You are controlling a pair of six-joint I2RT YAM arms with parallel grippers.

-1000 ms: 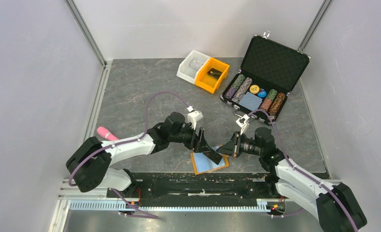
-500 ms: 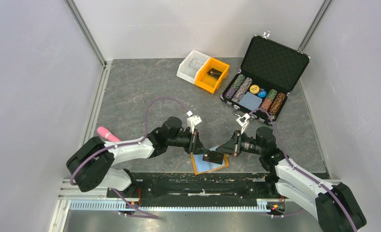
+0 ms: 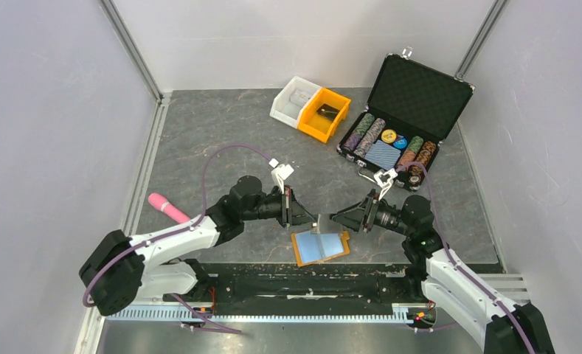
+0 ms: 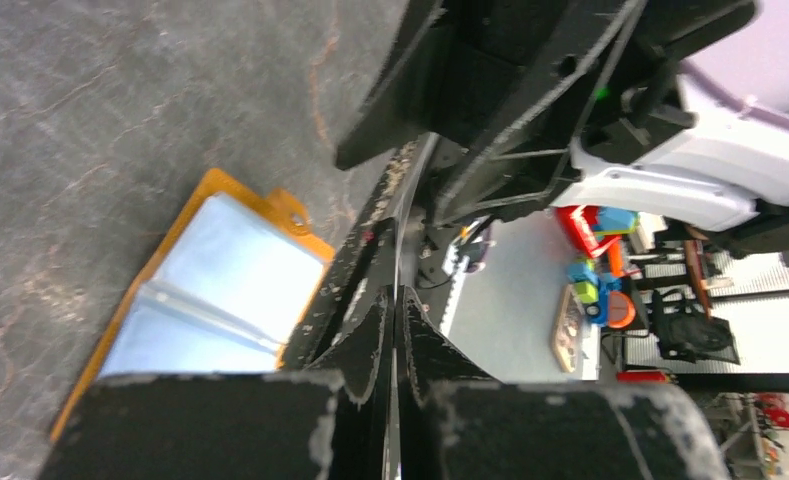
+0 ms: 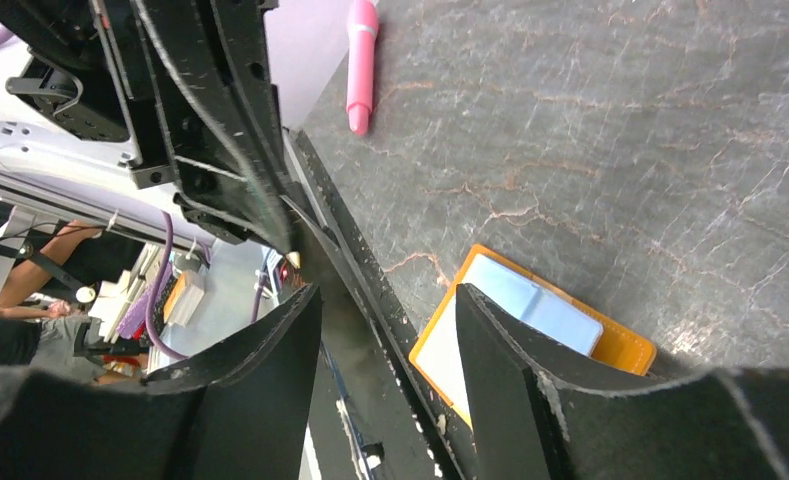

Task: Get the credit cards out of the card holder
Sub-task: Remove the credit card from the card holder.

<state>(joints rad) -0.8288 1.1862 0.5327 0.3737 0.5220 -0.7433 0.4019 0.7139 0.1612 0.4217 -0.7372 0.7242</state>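
The card holder (image 3: 321,247) lies open flat near the table's front edge, orange-tan with light blue inner panels; it also shows in the left wrist view (image 4: 220,290) and the right wrist view (image 5: 570,320). My left gripper (image 3: 310,215) hangs just above and behind it, shut on a thin credit card (image 3: 324,221) that appears edge-on between its fingers (image 4: 397,250). My right gripper (image 3: 338,218) faces it from the right, open around the card's far edge, which is still between its fingers (image 5: 510,390).
A pink cylinder (image 3: 168,209) lies at the left. At the back stand a white bin (image 3: 293,99), an orange bin (image 3: 323,114) with a dark card in it, and an open black chip case (image 3: 398,125). The black rail (image 3: 310,284) borders the near table edge.
The left gripper closed on the card that the right gripper held, then the right gripper opened and let go. Both arms rose.
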